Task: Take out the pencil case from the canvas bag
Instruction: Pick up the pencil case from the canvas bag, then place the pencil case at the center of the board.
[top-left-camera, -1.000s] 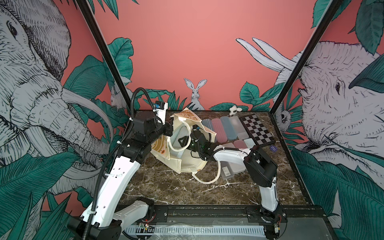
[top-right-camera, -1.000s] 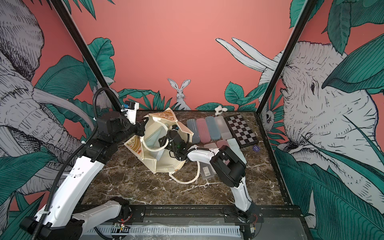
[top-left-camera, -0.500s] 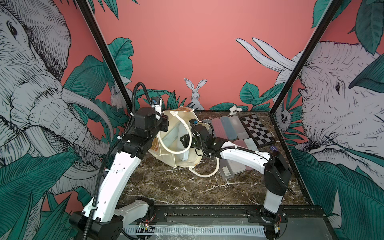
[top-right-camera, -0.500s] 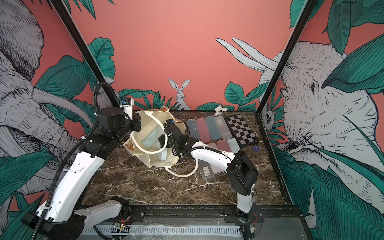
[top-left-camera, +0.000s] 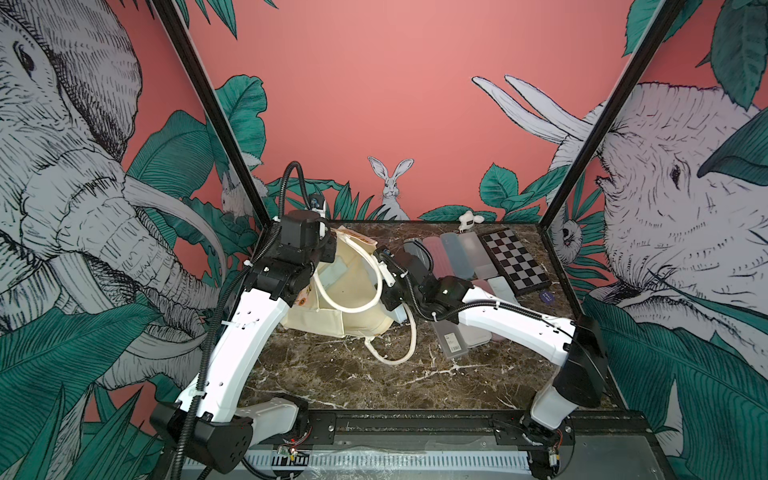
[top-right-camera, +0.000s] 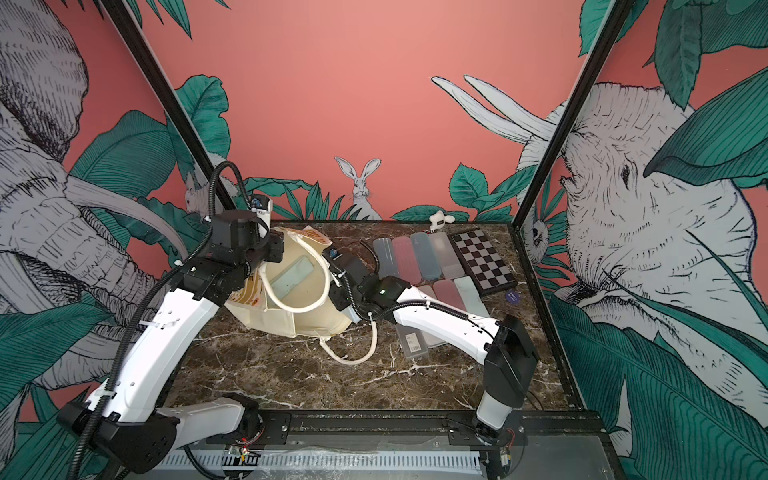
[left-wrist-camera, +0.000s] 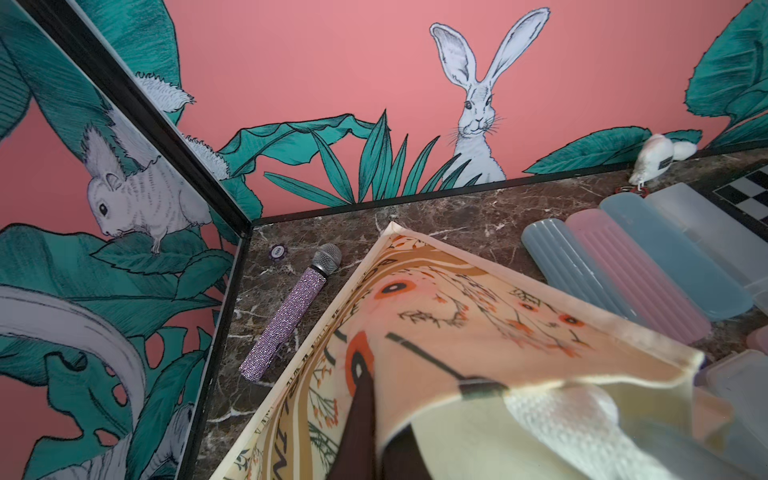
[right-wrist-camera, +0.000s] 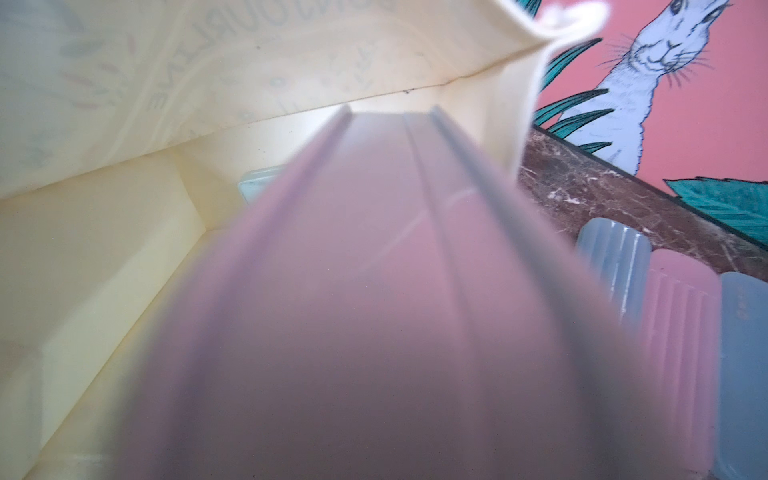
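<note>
Marble counter (top-left-camera: 332, 374) carried the canvas bag (top-left-camera: 349, 324), tipped open. Your left gripper (top-left-camera: 332, 249) pinched the bag's rim; your right gripper (top-left-camera: 390, 297) clamped the pale blue pencil case (right-wrist-camera: 374, 311), partly inside the bag's mouth. Catching the loop handle (top-left-camera: 353, 308) across that mouth could twist the case loose.

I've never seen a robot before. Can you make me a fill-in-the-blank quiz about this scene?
The robot's ____ tool holds the canvas bag by its edge.
The right tool grips a pencil case at the mouth of the ____.
The glittery purple thing near the table's corner is a ____.
Missing: left, bag, microphone.
</note>
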